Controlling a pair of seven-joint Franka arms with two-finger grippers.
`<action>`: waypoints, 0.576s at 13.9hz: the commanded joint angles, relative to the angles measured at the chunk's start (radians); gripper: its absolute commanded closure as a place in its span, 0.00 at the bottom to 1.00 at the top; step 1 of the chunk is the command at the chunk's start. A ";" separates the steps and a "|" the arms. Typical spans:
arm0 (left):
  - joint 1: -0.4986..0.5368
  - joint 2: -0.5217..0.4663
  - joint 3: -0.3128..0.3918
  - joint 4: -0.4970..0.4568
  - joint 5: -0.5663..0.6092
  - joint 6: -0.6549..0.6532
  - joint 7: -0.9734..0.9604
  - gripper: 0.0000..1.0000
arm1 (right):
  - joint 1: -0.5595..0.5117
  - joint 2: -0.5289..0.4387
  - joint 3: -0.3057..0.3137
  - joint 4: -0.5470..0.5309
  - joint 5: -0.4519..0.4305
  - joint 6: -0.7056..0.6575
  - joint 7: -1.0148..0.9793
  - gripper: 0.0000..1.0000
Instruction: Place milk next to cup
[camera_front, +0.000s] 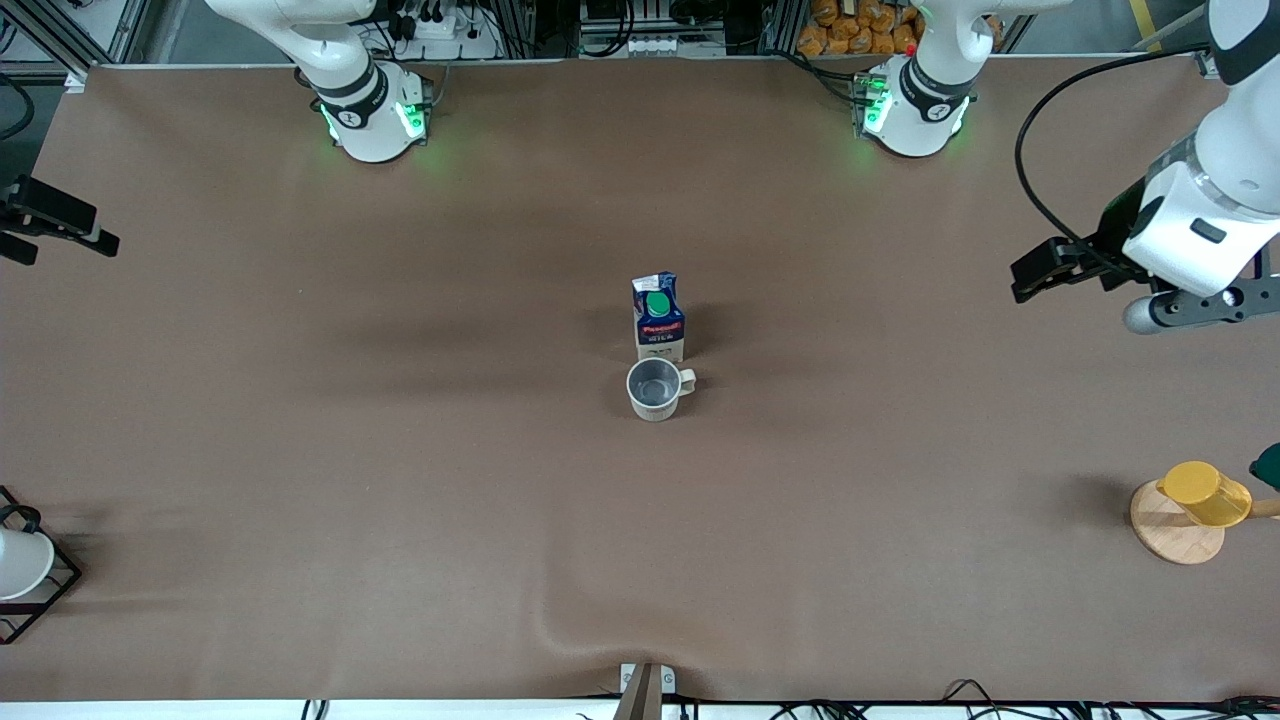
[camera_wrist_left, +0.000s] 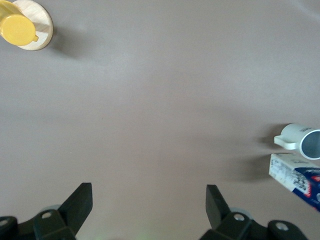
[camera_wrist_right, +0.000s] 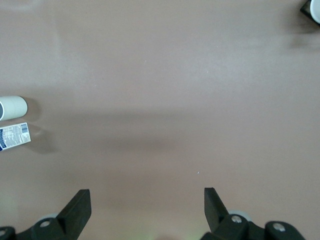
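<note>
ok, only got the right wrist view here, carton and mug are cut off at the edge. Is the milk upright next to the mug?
Observer: Yes. The front view shows the milk carton upright at mid-table, with the mug right beside it, nearer to the front camera.
Operator: Mug handle?
Observer: It points toward the left arm's end of the table.
Operator: Where's the left gripper?
Observer: The left gripper hangs over bare table toward the left arm's end, fingers open, holding nothing. The right gripper is over the right arm's end, also open.
</note>
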 joint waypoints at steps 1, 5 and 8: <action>0.027 -0.062 0.004 -0.072 0.016 0.031 0.045 0.00 | -0.028 -0.056 0.050 -0.084 -0.054 0.062 0.008 0.00; 0.046 -0.093 0.012 -0.096 0.015 0.035 0.091 0.00 | -0.024 -0.050 0.058 -0.060 -0.065 0.062 0.009 0.00; 0.046 -0.096 0.013 -0.090 0.016 0.034 0.092 0.00 | -0.027 -0.049 0.056 -0.058 -0.067 0.062 0.009 0.00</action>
